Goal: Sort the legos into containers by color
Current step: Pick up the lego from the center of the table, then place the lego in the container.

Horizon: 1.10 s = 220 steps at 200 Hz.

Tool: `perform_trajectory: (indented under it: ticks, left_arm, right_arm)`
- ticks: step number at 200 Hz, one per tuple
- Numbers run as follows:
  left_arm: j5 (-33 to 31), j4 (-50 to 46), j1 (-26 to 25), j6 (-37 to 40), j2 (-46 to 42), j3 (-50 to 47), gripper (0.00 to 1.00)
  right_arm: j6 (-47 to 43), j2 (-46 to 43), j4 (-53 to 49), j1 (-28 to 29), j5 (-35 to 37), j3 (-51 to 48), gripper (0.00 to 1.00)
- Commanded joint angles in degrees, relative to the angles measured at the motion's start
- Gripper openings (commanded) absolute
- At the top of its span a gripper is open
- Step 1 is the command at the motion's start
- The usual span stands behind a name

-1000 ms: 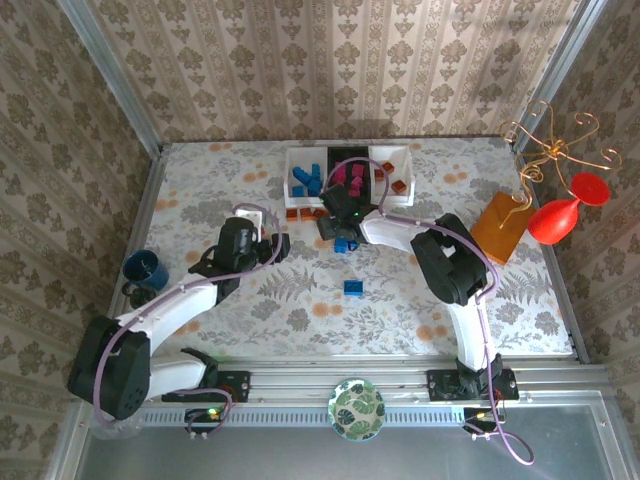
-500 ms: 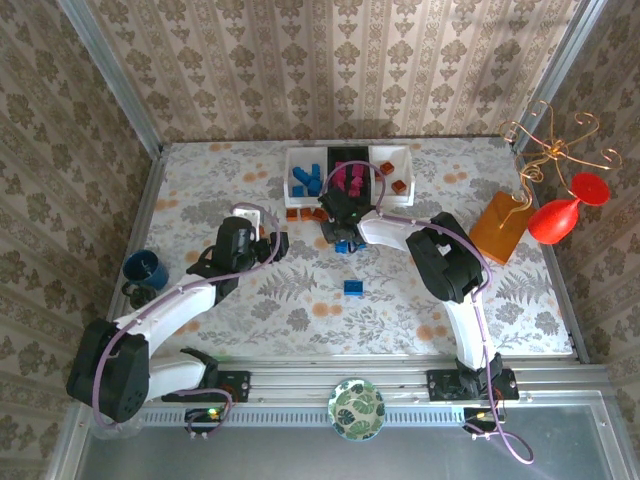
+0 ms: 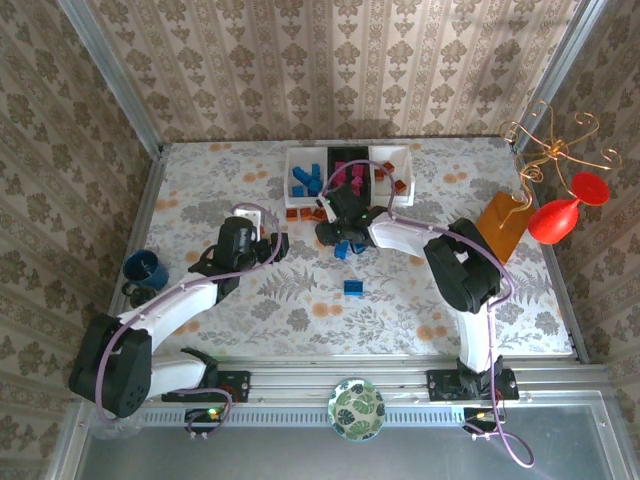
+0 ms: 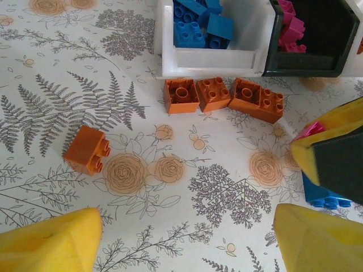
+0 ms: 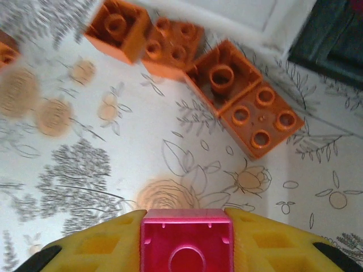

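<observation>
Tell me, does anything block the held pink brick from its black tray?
Only orange and blue bricks lying on the table before the black tray. The right gripper could likely carry the pink brick over them.

Orange bricks (image 4: pixel 212 93) hug white tray (image 4: pixel 207 56) front, right tool (image 5: pixel 187 243) crowding rt, open table (image 4: pixel 187 192) nr lone brick (image 4: pixel 87 149)

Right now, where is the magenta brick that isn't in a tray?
Right wrist view, bottom centre: the magenta brick is clamped between the right hand's yellow pads, just short of the orange bricks lined up before the trays.
</observation>
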Motion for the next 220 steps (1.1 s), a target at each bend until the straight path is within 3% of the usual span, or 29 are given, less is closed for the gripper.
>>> perform_trajectory:
  ticks: [1, 40, 71, 133, 161, 189, 220]
  left_arm:
    - [0.4, 0.9, 0.3, 0.3, 0.3, -1.1, 0.81]
    - [0.9, 1.0, 0.3, -0.1, -0.6, -1.2, 0.81]
    - [2.1, 1.3, 0.3, -0.7, -0.7, -1.0, 0.81]
    - [4.1, 0.7, 0.2, -2.1, -3.3, -2.0, 0.81]
    - [4.3, -0.3, 0.0, -2.1, -4.4, -2.1, 0.81]
    - [3.5, -0.9, 0.0, -1.8, -5.5, -2.6, 0.81]
    - [2.5, -0.7, 0.2, -1.4, -5.5, -3.0, 0.81]
  right_arm:
    - [0.1, -4.0, 1.4, -0.5, -2.2, -0.4, 0.38]
    - [2.7, -5.8, 2.7, -4.8, 0.4, 1.0, 0.38]
    - [6.5, -1.5, 5.3, -9.1, 1.8, 5.9, 0.39]
    - [6.7, 14.1, 0.2, -12.5, 6.6, 27.0, 0.42]
    - [5.1, 17.8, -4.2, -13.1, 9.1, 35.1, 0.48]
    - [4.0, 14.3, -4.2, -13.0, 9.2, 33.5, 0.55]
    - [3.9, 3.7, 1.1, -11.8, 6.2, 20.2, 0.66]
